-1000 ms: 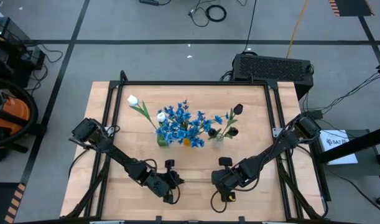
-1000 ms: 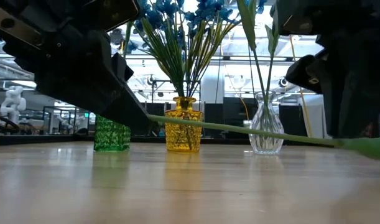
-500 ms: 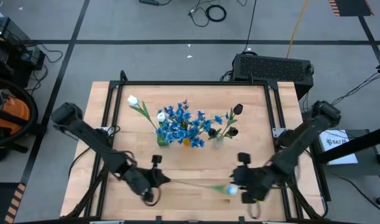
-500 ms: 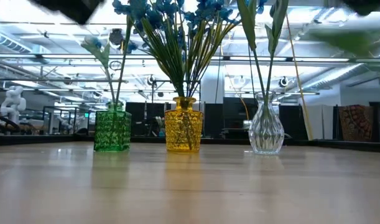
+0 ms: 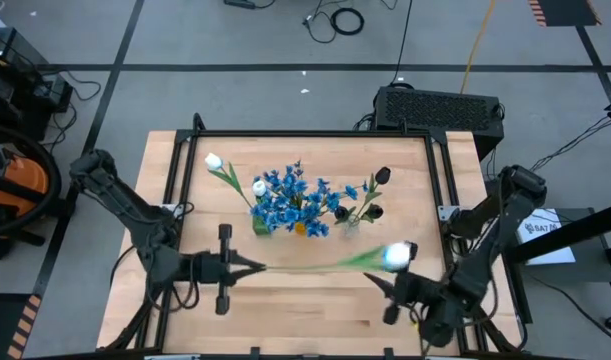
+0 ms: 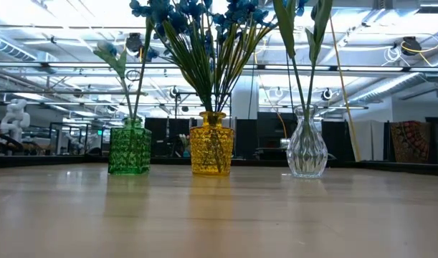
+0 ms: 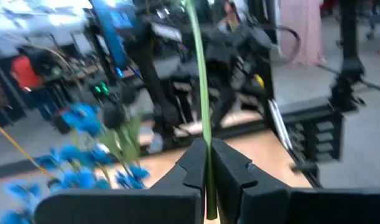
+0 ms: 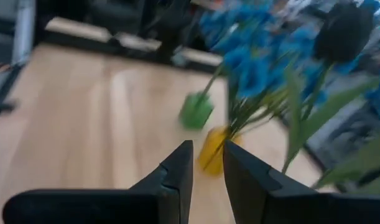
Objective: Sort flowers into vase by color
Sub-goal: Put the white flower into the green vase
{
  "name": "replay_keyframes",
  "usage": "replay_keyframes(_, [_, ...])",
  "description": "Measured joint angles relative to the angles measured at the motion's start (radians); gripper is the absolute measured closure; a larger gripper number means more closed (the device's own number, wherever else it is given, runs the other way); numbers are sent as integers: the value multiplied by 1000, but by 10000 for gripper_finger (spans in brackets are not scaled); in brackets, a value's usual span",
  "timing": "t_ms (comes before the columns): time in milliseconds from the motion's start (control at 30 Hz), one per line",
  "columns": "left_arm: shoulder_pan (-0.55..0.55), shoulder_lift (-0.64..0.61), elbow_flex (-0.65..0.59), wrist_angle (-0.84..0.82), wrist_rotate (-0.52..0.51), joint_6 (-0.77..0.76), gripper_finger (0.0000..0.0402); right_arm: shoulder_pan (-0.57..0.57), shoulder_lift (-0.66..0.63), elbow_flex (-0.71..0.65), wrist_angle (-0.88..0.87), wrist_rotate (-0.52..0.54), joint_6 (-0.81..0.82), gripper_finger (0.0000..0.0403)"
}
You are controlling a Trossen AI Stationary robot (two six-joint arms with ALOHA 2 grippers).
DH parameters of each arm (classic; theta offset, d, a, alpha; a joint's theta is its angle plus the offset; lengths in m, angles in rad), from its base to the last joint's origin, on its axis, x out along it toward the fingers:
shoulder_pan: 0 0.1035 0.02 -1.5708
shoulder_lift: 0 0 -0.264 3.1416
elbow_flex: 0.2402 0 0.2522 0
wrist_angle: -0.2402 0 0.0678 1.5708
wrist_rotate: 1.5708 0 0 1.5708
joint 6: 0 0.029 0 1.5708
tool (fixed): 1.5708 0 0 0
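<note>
My left gripper [image 5: 253, 267] hovers over the table's near left part, shut on a long green stem [image 5: 315, 266]. The stem runs rightward to a white tulip bud [image 5: 396, 256]. My right gripper [image 5: 375, 281] is just near of that bud, slightly open and empty in its wrist view [image 8: 207, 152]. Along the far middle stand three vases. The green one [image 6: 129, 150] holds a white tulip [image 5: 213, 160]. The yellow one [image 6: 211, 152] holds blue clusters [image 5: 290, 197]. The clear one [image 6: 306, 150] holds dark buds [image 5: 382, 175]. My left gripper pinches the stem's bare lower end [image 7: 206, 163] between its two fingers. The fingers come level from the table's left and lie along the stem. The flower is lifted clear of the table and sticks out roughly level toward the right, bud end free.
Bare wooden tabletop [image 5: 315, 310] lies between the vases and the near edge. A black frame [image 5: 315, 133] rims the table. A black box [image 5: 440, 105] sits beyond the far right corner, with cables on the floor around it.
Both arms have risen from low over the near table. My left gripper moved up and toward the left edge, carrying the white flower from near the tabletop to lifted clear. Its bud end swung toward the far right. My right gripper drew back toward the right.
</note>
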Motion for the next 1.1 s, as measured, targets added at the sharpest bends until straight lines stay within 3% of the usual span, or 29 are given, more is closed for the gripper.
replay_keyframes(167, [55,29,0,115,31,40,382,-103,18,0,390,41,-339,323])
replay_keyframes(367, [100,95,0,309,104,180,382,-225,18,0,928,-320,-801,323])
replay_keyframes(500, [104,99,0,457,156,305,382,-268,17,0,1152,-366,-945,322])
replay_keyframes(600, [106,99,0,478,201,323,382,-276,17,0,1231,-392,-1024,311])
replay_keyframes(733, [132,126,0,468,267,330,382,-268,17,0,1254,-539,-1036,280])
replay_keyframes(800, [140,156,-1,484,294,336,382,-261,17,0,1281,-553,-1037,260])
replay_keyframes(867, [150,191,-1,544,317,337,382,-256,17,0,1301,-563,-1046,242])
replay_keyframes(1100, [178,310,-1,719,384,372,382,-250,17,0,1351,-763,-1048,211])
